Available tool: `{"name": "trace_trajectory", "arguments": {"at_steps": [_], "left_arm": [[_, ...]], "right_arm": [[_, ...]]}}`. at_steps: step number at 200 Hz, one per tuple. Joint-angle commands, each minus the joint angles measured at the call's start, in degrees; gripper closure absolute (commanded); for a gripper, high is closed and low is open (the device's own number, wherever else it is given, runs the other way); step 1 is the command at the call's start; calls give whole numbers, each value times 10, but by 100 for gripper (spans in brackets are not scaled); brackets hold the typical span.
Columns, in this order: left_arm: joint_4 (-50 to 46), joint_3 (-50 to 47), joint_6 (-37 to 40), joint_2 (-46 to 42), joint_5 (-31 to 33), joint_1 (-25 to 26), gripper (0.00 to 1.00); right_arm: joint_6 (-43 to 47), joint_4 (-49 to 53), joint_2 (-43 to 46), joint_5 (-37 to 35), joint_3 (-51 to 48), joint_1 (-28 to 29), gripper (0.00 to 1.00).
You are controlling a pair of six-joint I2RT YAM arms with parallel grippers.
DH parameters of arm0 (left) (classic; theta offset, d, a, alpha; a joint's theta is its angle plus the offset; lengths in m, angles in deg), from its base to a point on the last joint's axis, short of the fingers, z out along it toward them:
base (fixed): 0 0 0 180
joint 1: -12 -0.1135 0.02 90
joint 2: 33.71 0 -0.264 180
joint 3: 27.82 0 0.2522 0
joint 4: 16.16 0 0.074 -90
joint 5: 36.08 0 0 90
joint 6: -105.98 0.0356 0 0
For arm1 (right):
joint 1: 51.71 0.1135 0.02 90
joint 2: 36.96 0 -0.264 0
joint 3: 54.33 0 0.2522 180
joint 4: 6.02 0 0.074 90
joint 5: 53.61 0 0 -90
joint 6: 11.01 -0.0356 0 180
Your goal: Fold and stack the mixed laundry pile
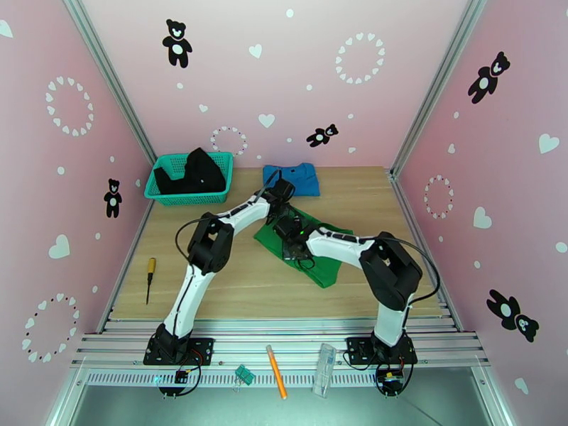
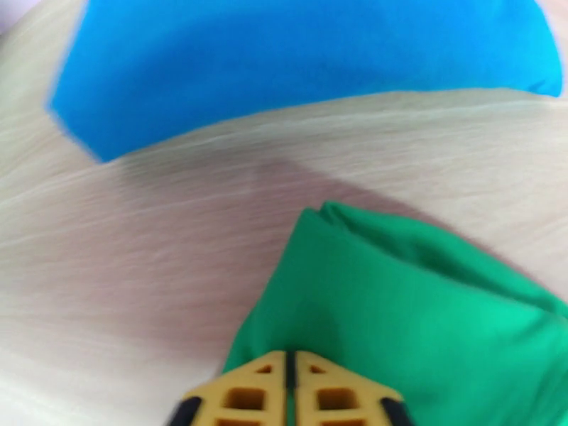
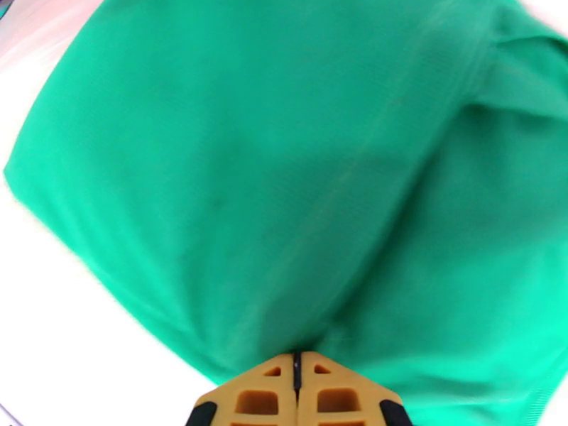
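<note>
Green garment [image 1: 326,268] mid-table, part-folded, under both arms; blue shirt [image 1: 302,177] folded behind, apart. Right gripper [image 3: 297,378] pinches green cloth; left gripper [image 2: 290,374] tips nearly together at its edge, hold unclear. Risk: uneven letting-go drags fold askew, cloth snags on tips

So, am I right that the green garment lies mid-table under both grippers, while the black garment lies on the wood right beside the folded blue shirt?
Not quite. The black garment does not lie beside the blue shirt. It sits in the teal basket at the back left, apart from the shirt, as the top external view shows. The rest of what you said stands.
</note>
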Motion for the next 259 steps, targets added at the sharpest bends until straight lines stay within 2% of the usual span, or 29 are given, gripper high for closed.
{"name": "trace_trajectory", "arguments": {"at_steps": [1, 20, 39, 52, 68, 73, 99, 132, 152, 175, 215, 233, 259], "left_arm": [[13, -49, -6, -143, 25, -1, 57], [-12, -117, -33, -222, 60, -1, 56], [-35, -186, -70, -277, 67, 0, 63], [-32, -237, -98, -299, 45, 1, 77], [-1, -300, -127, -311, 6, 2, 100], [10, -315, -138, -310, -2, 3, 100], [77, -365, -183, -289, -35, 11, 100], [133, -375, -209, -247, -39, 18, 100], [150, -373, -211, -220, -38, 18, 100], [126, -346, -199, -173, -13, 17, 100], [84, -294, -171, -88, 11, -19, 100], [76, -261, -153, -60, 2, -47, 100], [55, -163, -110, -18, -21, -70, 100]], "right_arm": [[66, 78, 80, -31, 27, -25, 85], [133, 70, 107, 18, 27, -81, 81], [204, 58, 91, 90, 54, -140, 86], [246, 55, 52, 144, 91, -173, 90], [280, 51, -13, 208, 150, -204, 96], [286, 51, -36, 227, 170, -213, 100], [288, 68, -144, 289, 273, -236, 100], [250, 54, -220, 287, 298, -237, 100], [220, 21, -230, 268, 263, -237, 100], [178, -12, -225, 245, 211, -237, 100], [60, -98, -156, 204, 68, -236, 100], [-10, -152, -110, 193, -4, -233, 100], [-106, -211, -52, 162, -86, -206, 100]]}}
